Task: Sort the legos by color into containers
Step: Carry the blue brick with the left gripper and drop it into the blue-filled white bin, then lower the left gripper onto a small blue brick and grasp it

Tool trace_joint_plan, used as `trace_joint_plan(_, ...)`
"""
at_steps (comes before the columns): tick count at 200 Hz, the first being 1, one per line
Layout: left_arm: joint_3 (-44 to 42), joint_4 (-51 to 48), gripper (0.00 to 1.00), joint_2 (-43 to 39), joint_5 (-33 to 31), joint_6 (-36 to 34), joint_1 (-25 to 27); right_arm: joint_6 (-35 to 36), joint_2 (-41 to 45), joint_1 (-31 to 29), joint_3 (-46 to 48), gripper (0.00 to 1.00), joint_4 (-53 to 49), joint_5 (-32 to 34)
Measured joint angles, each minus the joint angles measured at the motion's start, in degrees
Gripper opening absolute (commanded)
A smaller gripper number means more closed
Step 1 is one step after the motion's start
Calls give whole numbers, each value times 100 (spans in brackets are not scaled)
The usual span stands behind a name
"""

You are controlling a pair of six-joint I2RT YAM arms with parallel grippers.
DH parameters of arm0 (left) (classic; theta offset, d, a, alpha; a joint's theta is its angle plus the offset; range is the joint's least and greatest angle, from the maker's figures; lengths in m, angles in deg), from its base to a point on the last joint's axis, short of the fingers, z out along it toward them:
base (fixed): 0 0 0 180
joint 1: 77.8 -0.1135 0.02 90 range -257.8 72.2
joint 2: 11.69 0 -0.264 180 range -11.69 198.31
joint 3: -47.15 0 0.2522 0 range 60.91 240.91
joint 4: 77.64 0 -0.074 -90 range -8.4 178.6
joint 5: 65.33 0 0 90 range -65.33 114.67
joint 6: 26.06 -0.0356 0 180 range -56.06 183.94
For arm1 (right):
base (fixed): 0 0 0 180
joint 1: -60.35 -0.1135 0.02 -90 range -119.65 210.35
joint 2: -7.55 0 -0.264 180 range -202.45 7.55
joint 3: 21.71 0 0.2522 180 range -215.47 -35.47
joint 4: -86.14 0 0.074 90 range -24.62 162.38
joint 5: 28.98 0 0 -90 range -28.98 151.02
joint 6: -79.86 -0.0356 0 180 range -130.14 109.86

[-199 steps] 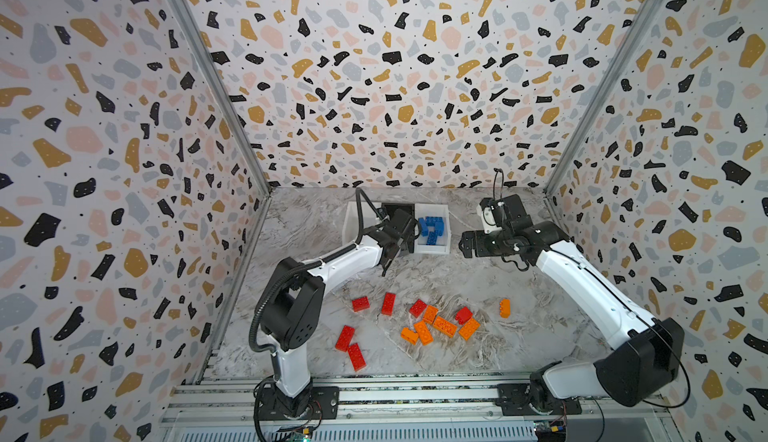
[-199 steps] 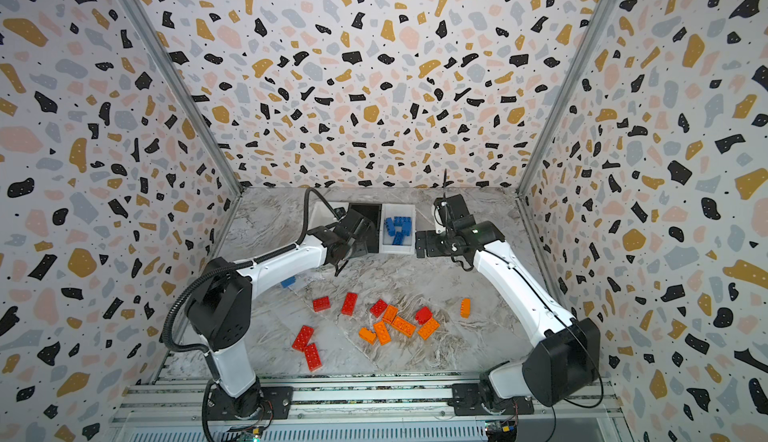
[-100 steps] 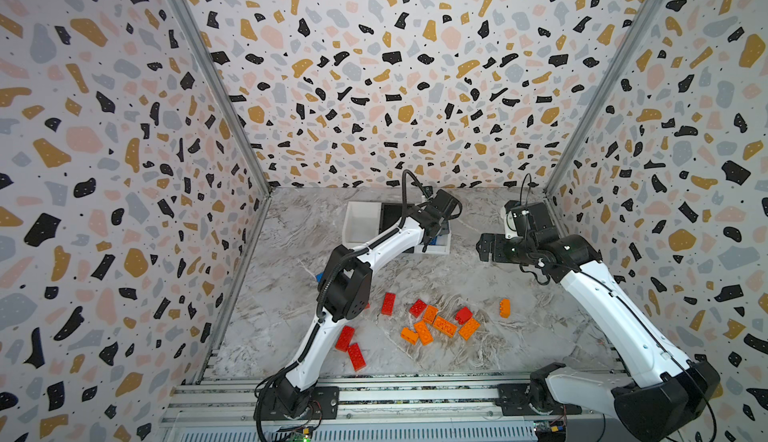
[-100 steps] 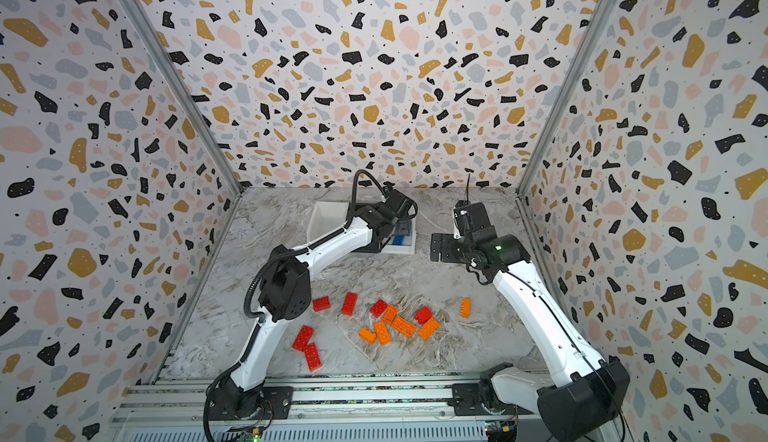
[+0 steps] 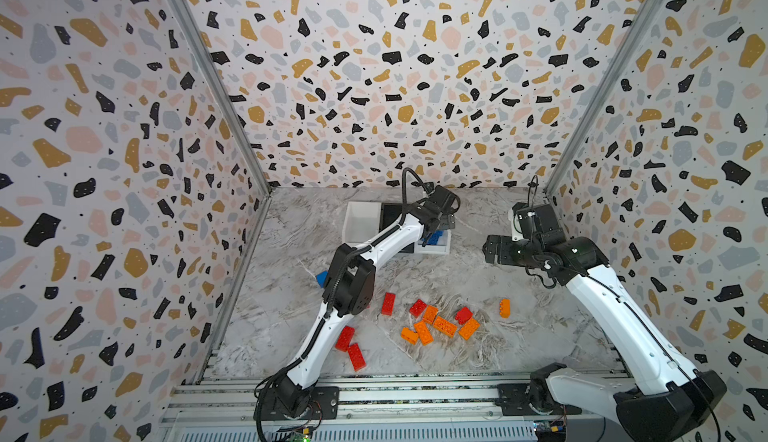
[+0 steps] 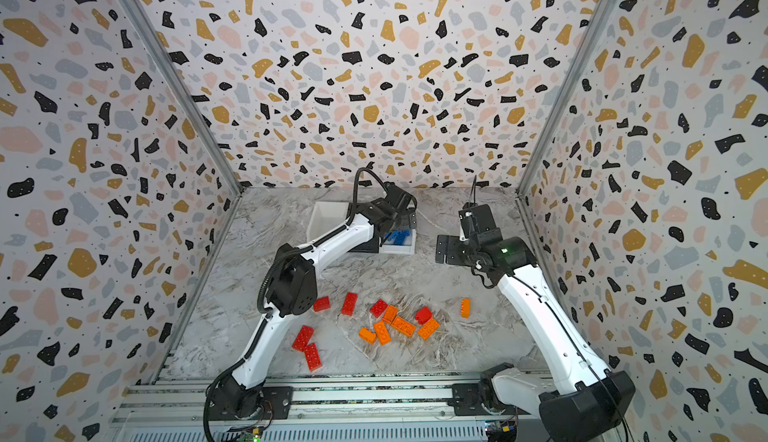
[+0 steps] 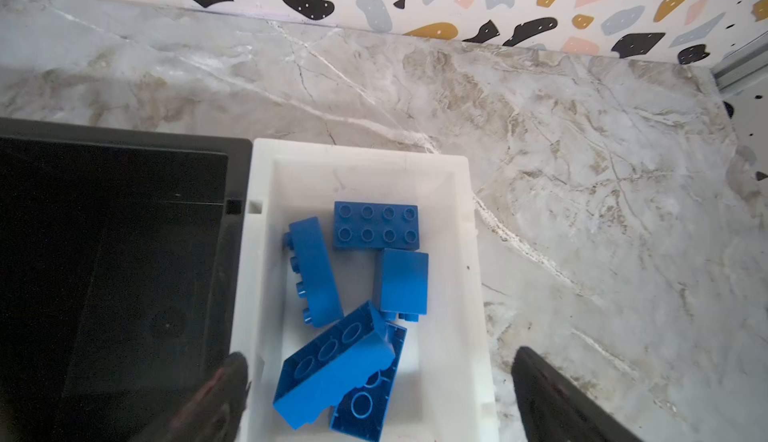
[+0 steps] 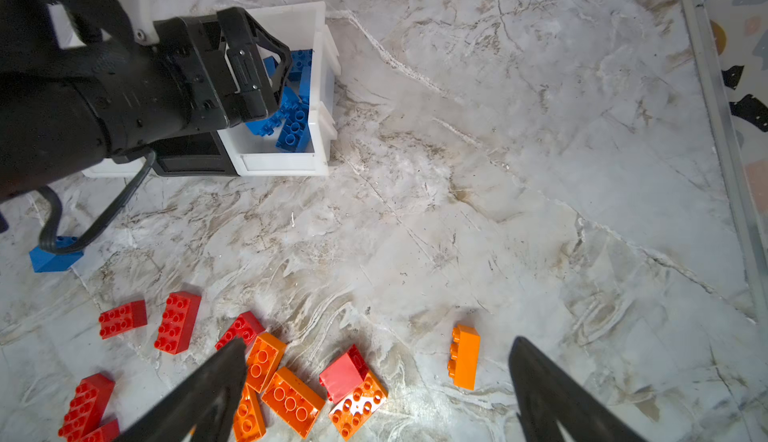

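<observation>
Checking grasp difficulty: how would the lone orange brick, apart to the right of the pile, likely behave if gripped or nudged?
The lone orange brick looks like hard plastic, probably stiff and light. It rests on its side, studs facing sideways, so a nudge may tip it flat. Its smooth faces could slip in a loose grip.

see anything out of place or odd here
One stray blue brick lies alone on the table beside the left arm, apart from the other blue bricks, which sit in the white bin. Nothing looks damaged or spilled.
</observation>
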Motion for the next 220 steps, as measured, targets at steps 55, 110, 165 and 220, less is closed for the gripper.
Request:
trace_joint_plan(55, -2271, 422, 99, -2170, -302, 90, -155, 286, -682, 4, -645, 99, 155, -170)
trace_joint_plan(110, -6365, 922, 99, -5276, -710, 839, -1316, 623, -1753, -166, -1335, 99, 459, -697)
trace_joint_plan(165, -8574, 780, 98, -6714, -846, 1285, -1886, 892, -2758, -614, -2197, 99, 564, -1012)
trace_joint_plan(220, -8797, 1049, 90, -6166, -732, 1132, -2437, 1038, -3491, -942, -2957, 99, 529, -1180)
